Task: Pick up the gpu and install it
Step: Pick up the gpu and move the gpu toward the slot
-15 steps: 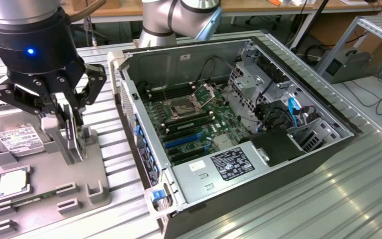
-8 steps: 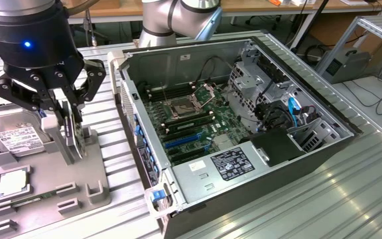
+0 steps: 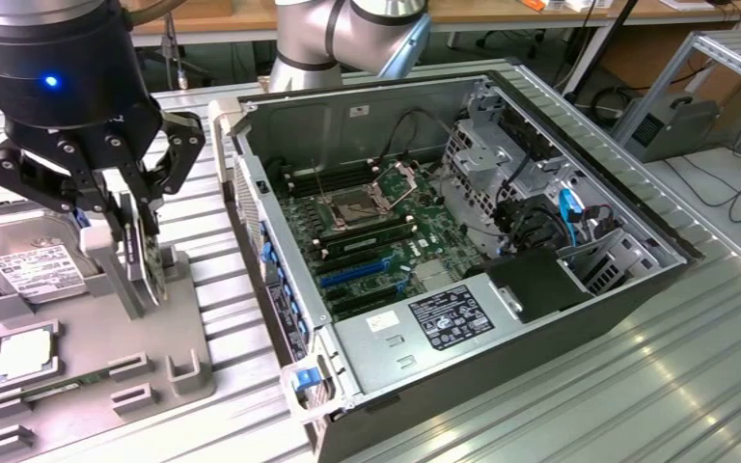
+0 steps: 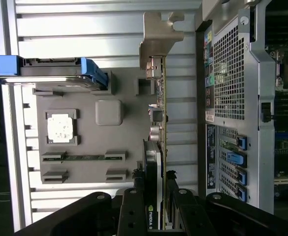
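The robot's hand [image 3: 132, 230] [image 4: 152, 202] pinches the gpu [image 3: 150, 275] [image 4: 161, 123] between its fingers. The card stands on edge at the side of the grey parts tray [image 3: 88, 357] [image 4: 126, 142] nearest the open computer case [image 3: 344, 121], with its silver bracket pointing away from the hand; whether it has cleared the tray cannot be told. Elsewhere on the tray are a hard drive [image 3: 30, 260] [image 4: 50, 71], a processor chip [image 3: 23, 352] [image 4: 61, 128] and a memory stick [image 3: 62, 389] [image 4: 80, 158]. Just beside the tray on the slatted metal tabletop [image 3: 602, 386] [image 4: 84, 29], the case lies with its motherboard [image 3: 358, 231] exposed.
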